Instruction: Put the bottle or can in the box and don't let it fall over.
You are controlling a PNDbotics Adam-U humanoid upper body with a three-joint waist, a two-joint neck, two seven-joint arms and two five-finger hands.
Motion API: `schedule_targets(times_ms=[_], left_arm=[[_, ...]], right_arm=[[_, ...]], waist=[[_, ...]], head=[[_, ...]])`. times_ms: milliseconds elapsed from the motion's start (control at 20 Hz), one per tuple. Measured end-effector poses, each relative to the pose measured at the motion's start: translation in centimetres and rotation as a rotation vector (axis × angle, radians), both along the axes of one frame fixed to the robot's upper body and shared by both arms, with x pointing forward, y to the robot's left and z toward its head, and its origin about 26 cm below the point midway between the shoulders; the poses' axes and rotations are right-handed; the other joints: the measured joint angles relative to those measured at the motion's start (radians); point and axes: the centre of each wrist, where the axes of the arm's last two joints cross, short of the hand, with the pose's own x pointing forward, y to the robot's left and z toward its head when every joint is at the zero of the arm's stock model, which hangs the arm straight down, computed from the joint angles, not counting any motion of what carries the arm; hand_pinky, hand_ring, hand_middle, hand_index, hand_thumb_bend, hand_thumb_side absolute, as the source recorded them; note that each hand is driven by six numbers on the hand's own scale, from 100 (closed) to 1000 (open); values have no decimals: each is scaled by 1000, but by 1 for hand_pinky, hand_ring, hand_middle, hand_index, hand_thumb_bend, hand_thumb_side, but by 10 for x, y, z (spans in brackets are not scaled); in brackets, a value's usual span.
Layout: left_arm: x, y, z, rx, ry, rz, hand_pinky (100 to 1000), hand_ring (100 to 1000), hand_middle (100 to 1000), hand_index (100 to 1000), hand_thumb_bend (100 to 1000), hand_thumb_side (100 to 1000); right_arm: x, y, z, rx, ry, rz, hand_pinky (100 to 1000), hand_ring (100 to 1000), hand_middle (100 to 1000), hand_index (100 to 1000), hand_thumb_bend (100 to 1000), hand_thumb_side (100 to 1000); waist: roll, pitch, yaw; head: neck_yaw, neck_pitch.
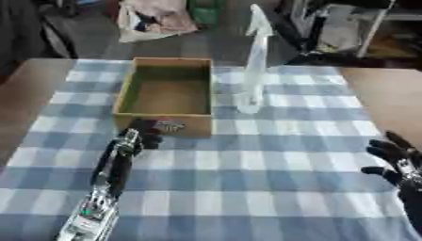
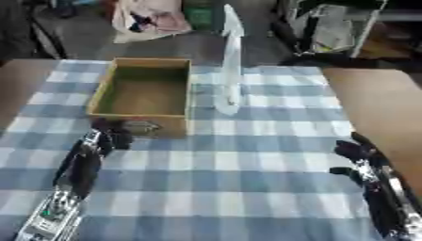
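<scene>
Resting my left hand [image 1: 142, 134], fingers curled on nothing, against the open wooden box's [image 1: 165, 116] front wall. My right hand [image 1: 400, 157] idles open, lower right. The tall, clear plastic bottle [image 1: 254, 70] stands beside the box; top-heavy, it likely tips if nudged.

Soft, even daylight fills both views; shadows are faint. Everything is blurred, the tall clear bottle [image 1: 254, 66] smeared worst, the surface [image 1: 272, 160] checks soft.

head stereo pair | looks down toward 12 o'clock over checked table [image 1: 247, 164] | both share box [image 1: 165, 89] | right eye offset
</scene>
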Motion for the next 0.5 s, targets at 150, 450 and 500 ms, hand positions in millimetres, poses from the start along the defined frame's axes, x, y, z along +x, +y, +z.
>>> schedule_targets(times_ms=[150, 450, 500], left_arm=[[0, 0, 0, 0, 0, 0, 703, 661, 629, 804, 214, 1000], [0, 0, 0, 0, 0, 0, 703, 661, 629, 804, 214, 1000], [0, 0, 0, 0, 0, 0, 703, 661, 629, 804, 214, 1000]], right_arm=[[0, 0, 0, 0, 0, 0, 669, 881, 818, 977, 100, 729], [0, 0, 0, 0, 0, 0, 669, 882, 818, 978, 100, 731], [0, 0, 0, 0, 0, 0, 669, 882, 818, 978, 100, 731]], waist=[[0, 0, 0], [0, 0, 0], [0, 0, 0]], head=[[0, -1], [1, -3], [1, -3]])
